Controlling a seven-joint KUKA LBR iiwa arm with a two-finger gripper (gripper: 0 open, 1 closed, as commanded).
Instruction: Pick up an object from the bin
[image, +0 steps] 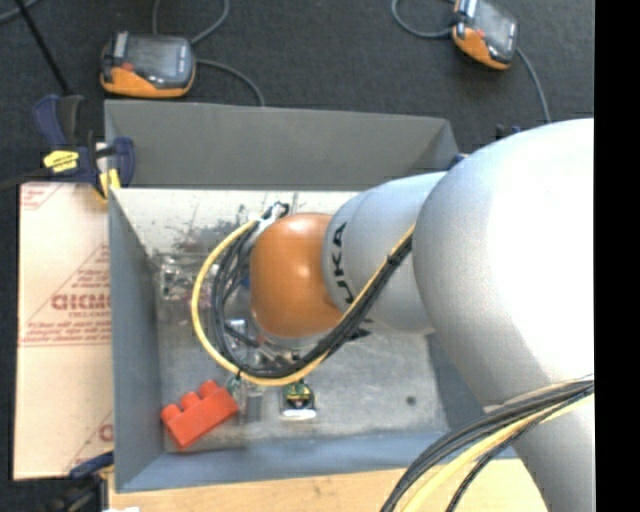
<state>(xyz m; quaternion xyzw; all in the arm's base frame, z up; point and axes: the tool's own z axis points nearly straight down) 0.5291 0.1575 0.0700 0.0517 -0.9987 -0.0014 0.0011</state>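
**Orange block just beside gripper, view-left**

Gripper (250, 388) sat low nr the bin's (130, 330) front wall, hidden under the wrist; open or closed, couldn't tell. Orange stepped block (200, 412) lay just view-left of it, long axis slanting up twd the gripper. Small green-white item (297, 401) just view-right.

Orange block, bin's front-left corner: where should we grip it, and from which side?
Probably from straight above, closing across the orange block's two long sides, mid-length. It lies flat and slantwise on the bin floor, bumps on top; its left end sits near the walls, leaving little room for a sideways approach.
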